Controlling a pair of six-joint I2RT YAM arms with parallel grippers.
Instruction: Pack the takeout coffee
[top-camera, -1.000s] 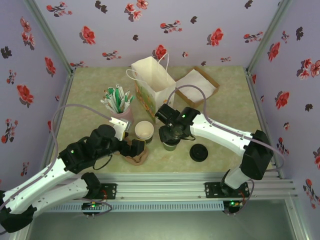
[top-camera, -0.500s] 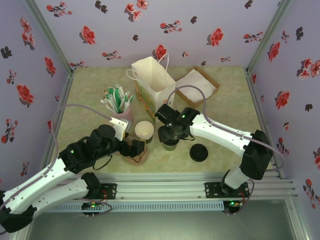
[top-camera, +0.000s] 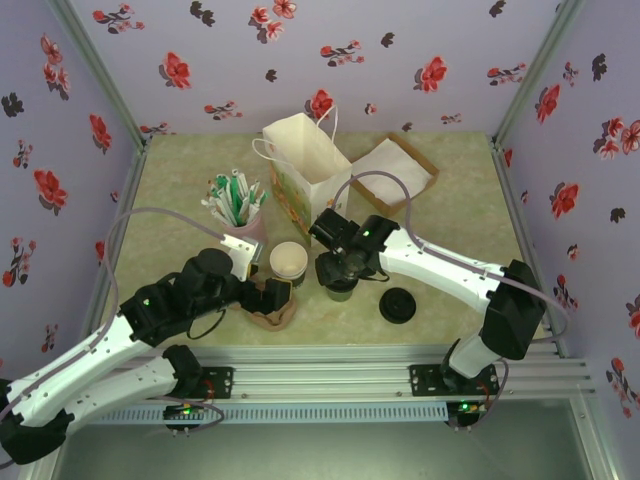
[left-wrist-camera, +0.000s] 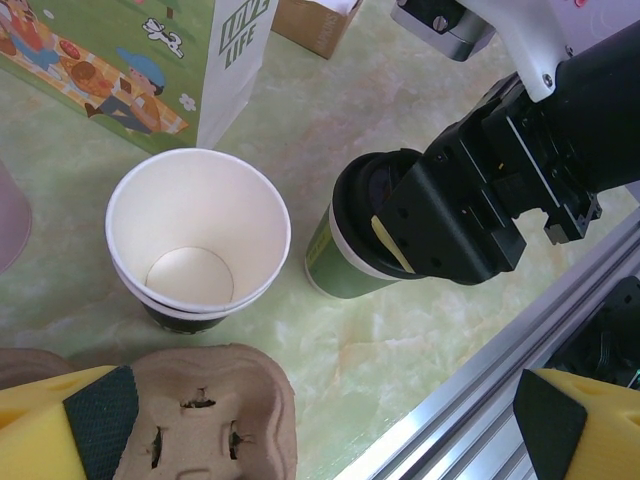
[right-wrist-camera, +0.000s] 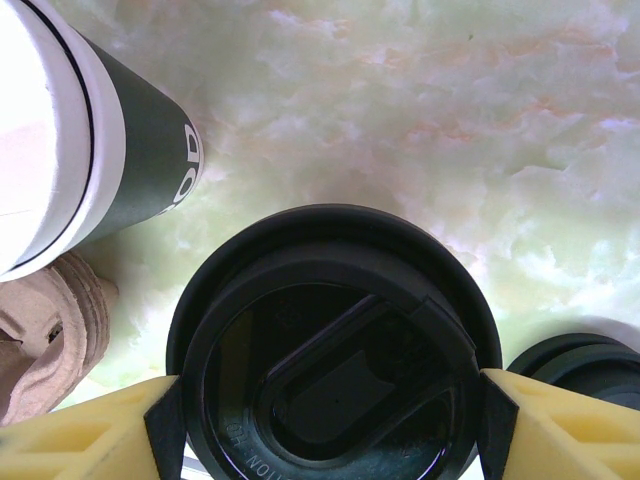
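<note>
1 takeout coffee (left-wrist-camera: 335, 270), black-lidded with a dark green wall, stands beside the paper bag (top-camera: 305, 165). The right gripper (right-wrist-camera: 330, 425) clamps its lid; the left gripper (left-wrist-camera: 315, 425) is spread wide.

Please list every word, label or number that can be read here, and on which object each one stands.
"LIFE": green print on the white paper carrier bag; the word above is cut off.
"OD": white letters on the dark wall of the open white-rimmed paper cup; the rest is hidden.
Raised lettering on the round black plastic lid: too faint to read.
Print on the brown cardboard box: too blurred.
</note>
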